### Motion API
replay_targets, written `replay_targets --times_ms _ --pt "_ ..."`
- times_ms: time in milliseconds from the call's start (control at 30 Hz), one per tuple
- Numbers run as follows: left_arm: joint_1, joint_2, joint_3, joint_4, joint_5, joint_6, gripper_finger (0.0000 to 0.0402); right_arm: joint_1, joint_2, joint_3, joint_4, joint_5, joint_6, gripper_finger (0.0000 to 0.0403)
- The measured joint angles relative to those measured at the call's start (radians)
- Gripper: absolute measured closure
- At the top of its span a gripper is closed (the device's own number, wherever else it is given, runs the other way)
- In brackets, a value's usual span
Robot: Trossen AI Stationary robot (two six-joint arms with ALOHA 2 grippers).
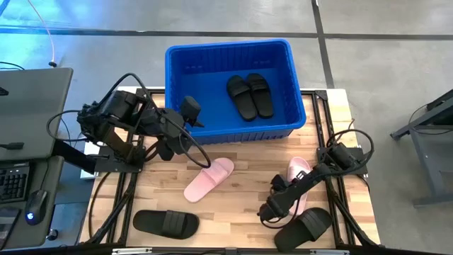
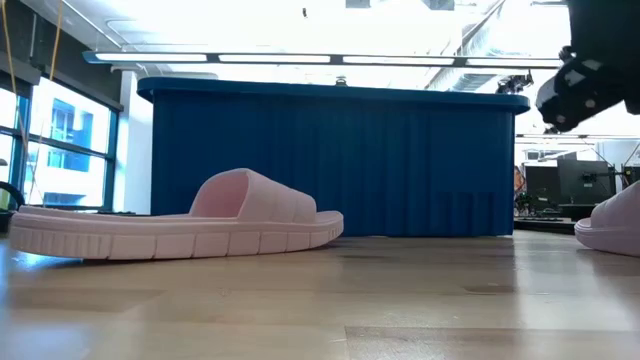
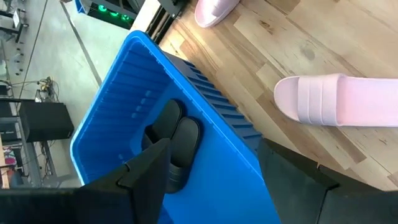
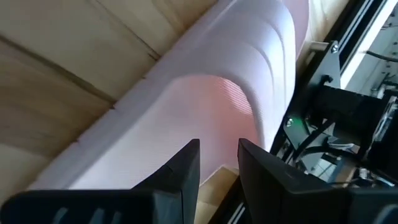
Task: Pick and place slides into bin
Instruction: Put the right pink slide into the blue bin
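Note:
The blue bin [image 1: 230, 131] stands at the table's far middle with two black slides [image 1: 249, 95] lying in it. One pink slide [image 1: 209, 178] lies sole-down at mid-table. A second pink slide [image 1: 299, 173] lies at the right, under my right arm. Two more black slides [image 1: 166, 223] [image 1: 304, 225] lie at the near edge. My left gripper [image 1: 192, 113] is open and empty above the bin's near-left rim [image 3: 186, 68]. My right gripper [image 4: 219, 155], its fingers a narrow gap apart, hangs over the right pink slide's footbed [image 4: 186, 106], raised off it [image 2: 590, 80].
A keyboard and mouse [image 1: 18, 191] sit on a side desk at the left. Black frame rails and cables [image 1: 340, 152] run along both table sides. Bare wood [image 1: 241, 212] lies between the slides at the near middle.

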Motion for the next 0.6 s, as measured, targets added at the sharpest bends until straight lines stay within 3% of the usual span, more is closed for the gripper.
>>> replay_targets --times_ms 233,600 --pt "0.0 0.0 0.0 0.0 0.0 -0.007 0.0169 0.007 0.0 0.039 0.0 0.142 -0.007 0.0304" --pt "0.0 0.0 0.0 0.002 0.0 -0.008 0.0169 0.007 0.0 0.039 0.0 0.168 -0.082 0.0305"
